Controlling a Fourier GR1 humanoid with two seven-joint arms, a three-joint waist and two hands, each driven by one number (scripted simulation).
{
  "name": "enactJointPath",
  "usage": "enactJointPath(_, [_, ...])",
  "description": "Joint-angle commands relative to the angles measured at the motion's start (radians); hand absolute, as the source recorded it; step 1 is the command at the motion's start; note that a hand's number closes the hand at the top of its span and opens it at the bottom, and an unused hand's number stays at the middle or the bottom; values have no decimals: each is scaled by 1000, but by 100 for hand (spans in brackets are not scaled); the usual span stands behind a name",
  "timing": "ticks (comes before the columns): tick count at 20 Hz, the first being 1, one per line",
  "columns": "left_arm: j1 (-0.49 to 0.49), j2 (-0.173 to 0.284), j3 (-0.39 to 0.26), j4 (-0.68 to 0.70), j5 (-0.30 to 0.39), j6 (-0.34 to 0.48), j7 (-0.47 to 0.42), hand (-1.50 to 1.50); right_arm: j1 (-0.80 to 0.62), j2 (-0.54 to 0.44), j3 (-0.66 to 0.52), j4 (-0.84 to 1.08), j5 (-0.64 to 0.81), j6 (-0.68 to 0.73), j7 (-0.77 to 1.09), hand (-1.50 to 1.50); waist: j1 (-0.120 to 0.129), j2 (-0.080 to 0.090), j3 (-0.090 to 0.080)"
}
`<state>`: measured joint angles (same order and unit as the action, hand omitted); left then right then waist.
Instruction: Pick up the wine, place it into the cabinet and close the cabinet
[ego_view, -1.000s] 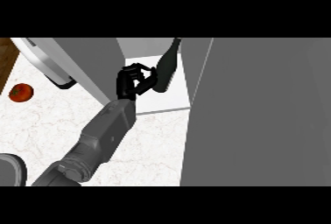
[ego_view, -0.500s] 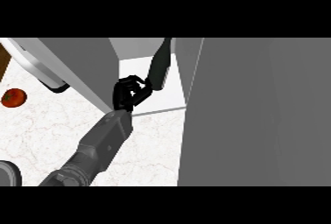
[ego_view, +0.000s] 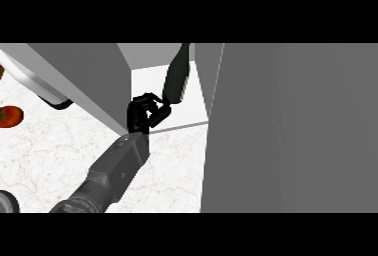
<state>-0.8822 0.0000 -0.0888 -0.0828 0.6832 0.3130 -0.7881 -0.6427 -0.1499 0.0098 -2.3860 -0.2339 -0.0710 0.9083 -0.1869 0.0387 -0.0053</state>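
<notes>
Looking down from the head view, I see one grey forearm rising from the lower left, which hand I cannot tell; its black hand (ego_view: 146, 113) has fingers curled beside the base of the dark wine bottle (ego_view: 176, 79). The bottle stands inside the open cabinet (ego_view: 166, 107), between the open door (ego_view: 81, 75) and the wall. I judge it placed, so the door needs closing next. A tomato (ego_view: 9, 116) lies far left.
</notes>
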Motion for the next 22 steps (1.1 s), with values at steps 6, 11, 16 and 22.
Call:
enactJointPath(6, [-15, 0, -26, -22, 25, 50, -5, 150, 23, 9, 12, -45, -30, -3, 29, -150, -12, -4, 0])
enactJointPath(11, [-86, 0, -29, -33, 43, 69, 40, 150, 26, 2, -16, -11, -39, 20, -13, -150, 1, 5, 2])
enactJointPath(16, [-175, 0, -35, -33, 55, 133, 89, 150, 33, 5, -19, 0, -14, 13, -23, -150, 19, 2, 2])
enactJointPath(22, [-195, 0, -46, -20, 63, 143, 114, 150, 76, 3, -46, -7, -51, 41, -43, -150, 24, 6, 4])
